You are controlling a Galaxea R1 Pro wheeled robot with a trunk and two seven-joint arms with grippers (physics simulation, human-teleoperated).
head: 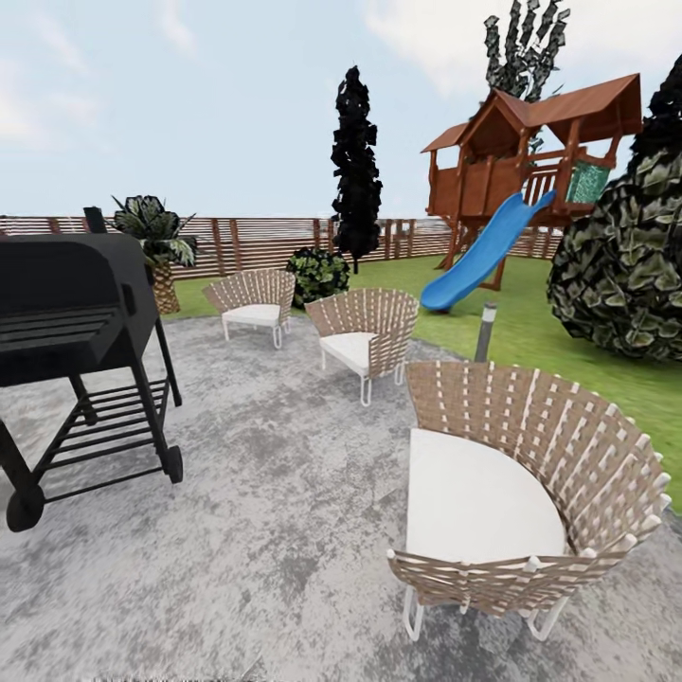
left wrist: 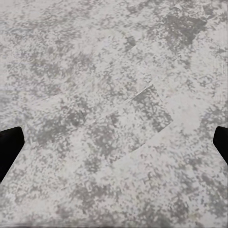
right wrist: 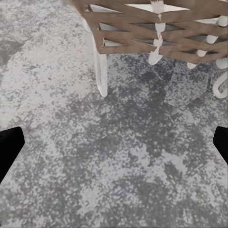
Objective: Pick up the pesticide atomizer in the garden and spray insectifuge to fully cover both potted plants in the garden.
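Black fingertips (left wrist: 9, 147) of our left gripper (left wrist: 114, 148) sit at opposite edges of the left wrist view, spread wide with nothing between them. The gripper points down at mottled grey paving (left wrist: 114, 95). Our right gripper (right wrist: 114, 148) is spread just as wide and holds nothing. It too points down at the paving, with the woven brown side and a white leg (right wrist: 100, 71) of the nearest chair (right wrist: 156, 28) just ahead of it. We cannot tell where the pesticide atomizer or the potted plants are from this spot.

From the head view, the nearest chair (head: 530, 493), with its white cushion, stands on the paved patio (head: 284, 530) at our lower right. A middle chair (head: 367, 336) and a far chair (head: 254, 301) of the same weave stand further off. A black wheeled grill (head: 71, 313) stands at our left, and a scaly-trunked palm (head: 156, 237) rises behind it. A round dark bush (head: 317, 275) sits between the two further chairs, in front of a slatted wooden fence (head: 246, 242). A tall dark tree (head: 356, 170) rises near it. On the lawn (head: 530, 332) to the right are a short grey post (head: 486, 332), a wooden playhouse (head: 530, 142) with a blue slide (head: 483, 256), and a large leafy shrub (head: 625, 265).
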